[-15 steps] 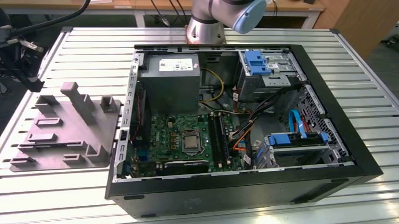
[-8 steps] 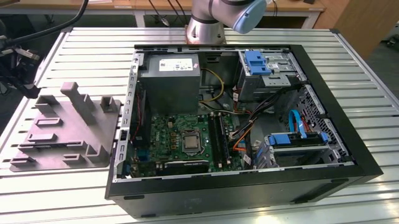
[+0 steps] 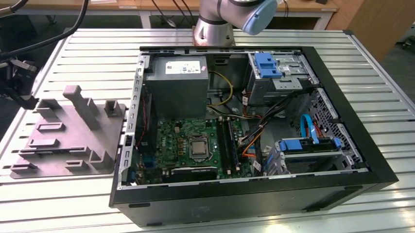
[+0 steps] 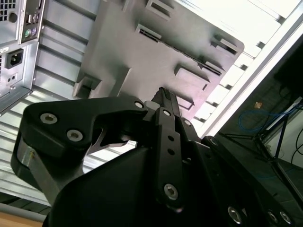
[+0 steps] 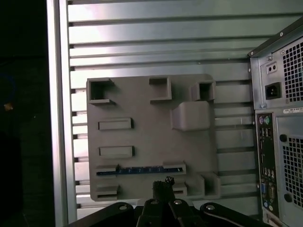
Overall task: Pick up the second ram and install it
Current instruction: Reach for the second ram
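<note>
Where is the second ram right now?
In the first wrist view, the second ram stands on edge in a slot of the grey holder plate, near the gripper; the computer case lies beside the plate.

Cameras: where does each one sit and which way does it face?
Exterior view: high off the arm, looking down into the open case and fixture; arm base shows.
First wrist view: above the fixture, looking straight down on the ram; gripper shows.
Second wrist view: behind the gripper, oblique toward the fixture.
All share the fixture.

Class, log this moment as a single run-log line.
gripper: shut, empty | ram stick: lying in grey holder slot | gripper aimed at grey holder, near ram stick
</note>
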{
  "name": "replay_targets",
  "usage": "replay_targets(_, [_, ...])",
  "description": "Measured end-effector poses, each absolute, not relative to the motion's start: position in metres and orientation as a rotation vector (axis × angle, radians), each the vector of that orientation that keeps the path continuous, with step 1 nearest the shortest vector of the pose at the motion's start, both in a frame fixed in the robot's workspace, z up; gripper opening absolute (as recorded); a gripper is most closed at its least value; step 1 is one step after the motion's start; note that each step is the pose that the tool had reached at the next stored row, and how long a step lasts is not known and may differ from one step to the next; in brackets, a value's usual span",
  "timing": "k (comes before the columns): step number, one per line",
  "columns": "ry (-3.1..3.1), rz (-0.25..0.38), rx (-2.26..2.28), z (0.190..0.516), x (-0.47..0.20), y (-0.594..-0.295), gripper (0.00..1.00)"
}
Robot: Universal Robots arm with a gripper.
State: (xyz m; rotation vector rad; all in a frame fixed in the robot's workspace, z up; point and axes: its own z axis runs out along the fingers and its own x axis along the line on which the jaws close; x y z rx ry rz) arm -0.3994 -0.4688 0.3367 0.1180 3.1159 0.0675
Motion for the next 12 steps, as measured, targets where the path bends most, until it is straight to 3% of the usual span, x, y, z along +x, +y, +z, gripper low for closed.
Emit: replay_targets(12, [3.122,0.067,0.119,0.319,-0.407,-0.478,0.10])
